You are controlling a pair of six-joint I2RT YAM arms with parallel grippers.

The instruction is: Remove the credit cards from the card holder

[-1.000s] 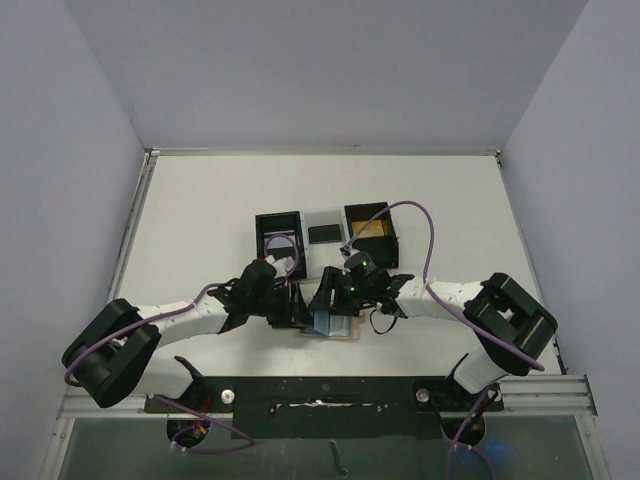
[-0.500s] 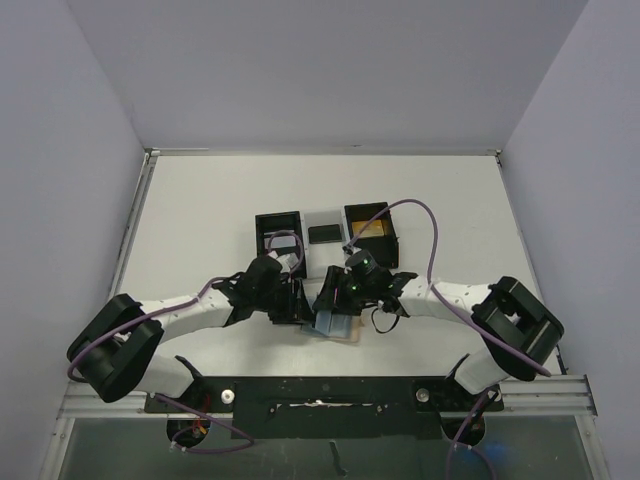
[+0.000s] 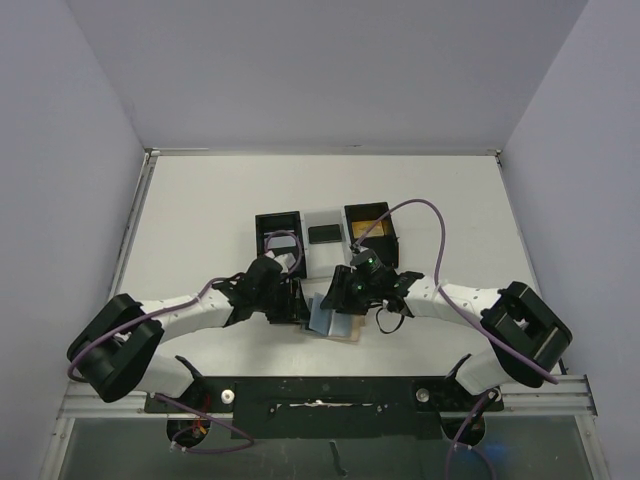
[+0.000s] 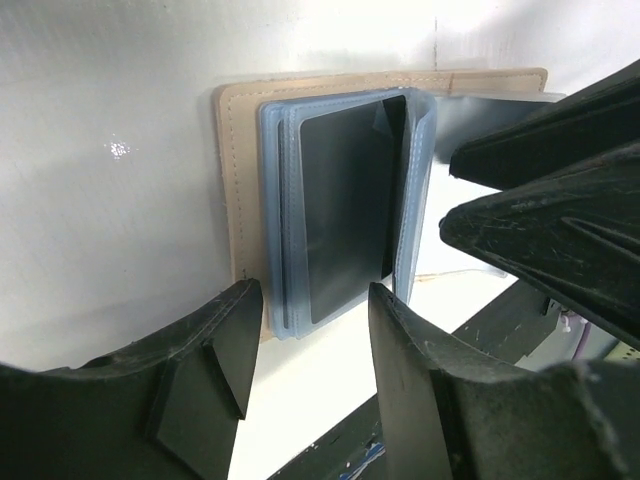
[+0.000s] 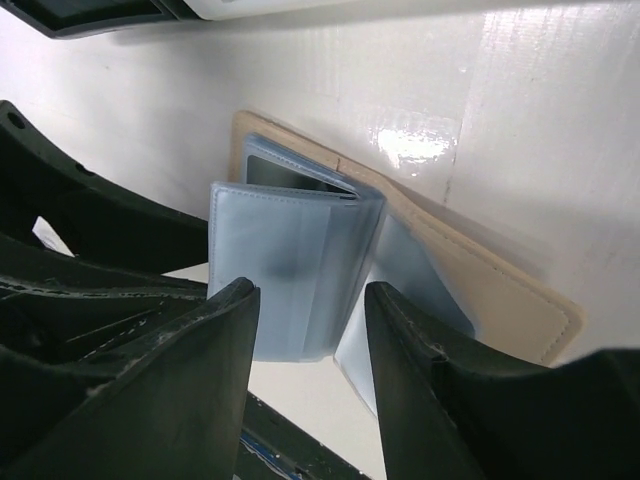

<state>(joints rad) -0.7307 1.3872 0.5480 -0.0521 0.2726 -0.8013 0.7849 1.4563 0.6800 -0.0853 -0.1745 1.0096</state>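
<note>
Step in hand: gaining access to the first card.

1. Left tool [image 4: 312, 325]: released. Its jaws stand apart on either side of the near edge of the blue-grey sleeves [image 4: 275, 200]; nothing is gripped.
2. The card holder [image 3: 333, 322] lies open on the counter [image 3: 200, 210], between the two tools and near the front edge. A dark card [image 4: 345, 200] shows inside one sleeve.
3. Right tool [image 5: 308, 320]: released. Its jaws flank a raised sleeve leaf [image 5: 290, 260].

Next move, as judged: one tool pins the tan cover flat; the other closes on the exposed card edge only, not the sleeve, and draws it straight out.
</note>
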